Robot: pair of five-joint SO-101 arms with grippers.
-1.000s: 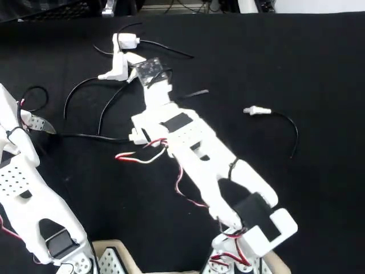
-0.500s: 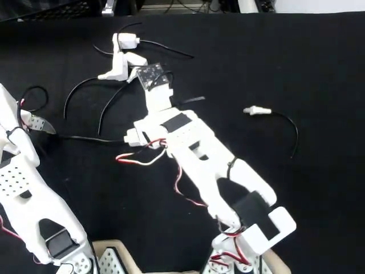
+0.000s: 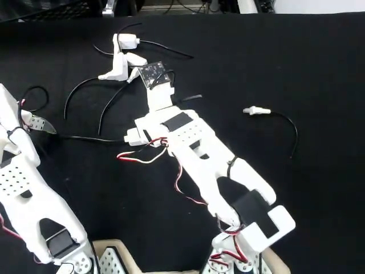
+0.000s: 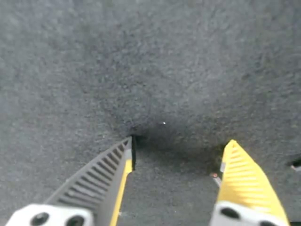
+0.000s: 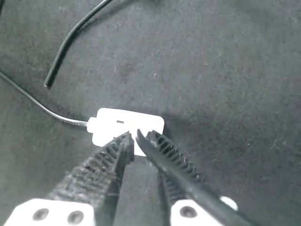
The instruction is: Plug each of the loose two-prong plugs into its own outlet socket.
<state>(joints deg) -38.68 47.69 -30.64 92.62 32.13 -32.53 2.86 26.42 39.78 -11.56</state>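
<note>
At the left edge of the high view, the left end effector [image 4: 179, 141] hangs low over the black cloth-covered counter [image 3: 319, 68]. Its jaws are spread wide with nothing between them, and parked there it looks to be waiting its turn, out of the other arm's way. To its right, loose black cables [image 5: 63, 49] curl across the upper left of the frame. Among them a white rectangular connector block on a thin black lead [image 3: 128, 41] lies flat on the cloth. The right arm stretches diagonally from the lower right toward that block. The right end effector [image 5: 131, 136] is drawn narrow, its tips nearly meeting at the block's near edge with a sliver of white between them. Whether it truly pinches that edge is unclear, but the pose suits pushing a plug, held by its black cable, into the block. Well apart from all this, right of centre, a small white two-prong plug on a looping black cable [image 3: 256, 111] lies untouched. I judge that at least this plug is not yet seated.
</note>
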